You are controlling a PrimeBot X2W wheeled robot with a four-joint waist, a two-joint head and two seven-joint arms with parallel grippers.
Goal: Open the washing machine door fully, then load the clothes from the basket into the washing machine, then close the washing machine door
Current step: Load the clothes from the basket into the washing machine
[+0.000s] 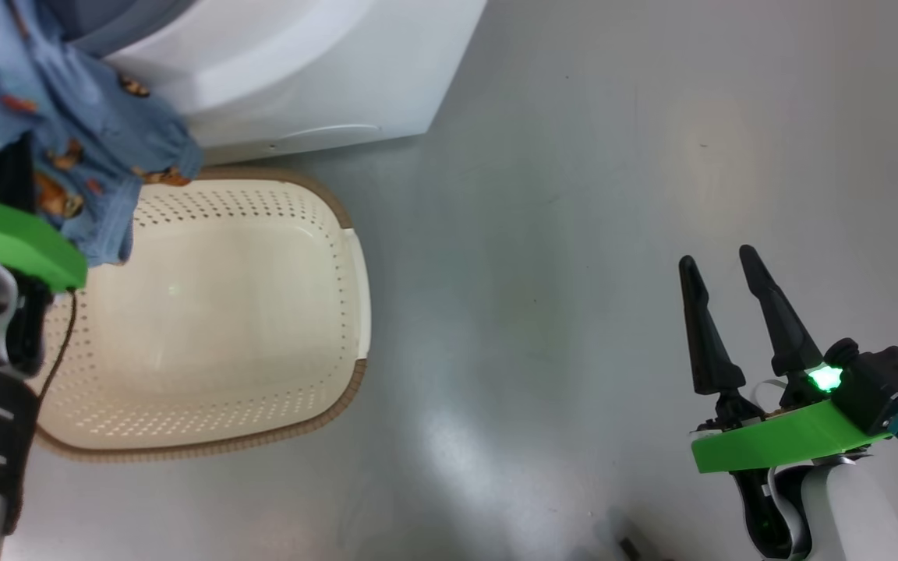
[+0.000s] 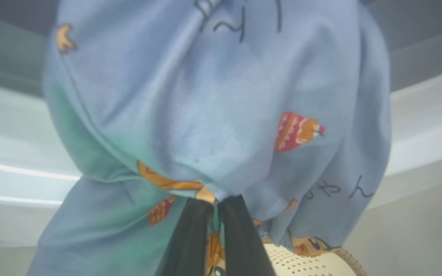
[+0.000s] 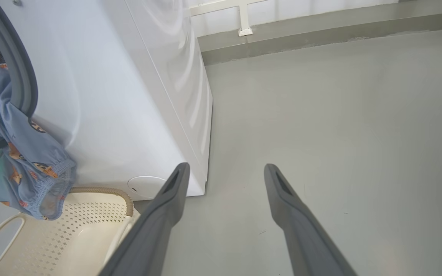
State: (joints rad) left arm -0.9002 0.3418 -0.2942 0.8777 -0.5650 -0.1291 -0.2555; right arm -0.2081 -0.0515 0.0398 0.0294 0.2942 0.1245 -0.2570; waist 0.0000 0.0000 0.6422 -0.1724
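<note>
Two dark fingers of the left gripper [image 2: 216, 200] are clenching a bunch of the blue bear-print clothes [image 2: 213, 96], seen close in the left wrist view. The right wrist view is showing that cloth hanging at the grey gasket [image 3: 21, 76] of the washing machine [image 3: 129, 96], above the basket [image 3: 90, 226]. The right gripper [image 1: 718, 257] is hovering spread and empty over the floor [image 1: 574, 234].

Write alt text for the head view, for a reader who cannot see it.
The left hand, shut, holds a light blue bear-print garment up above the cream perforated basket, whose visible inside is bare, in front of the white washing machine. The right hand hangs open over the grey floor at lower right.
</note>
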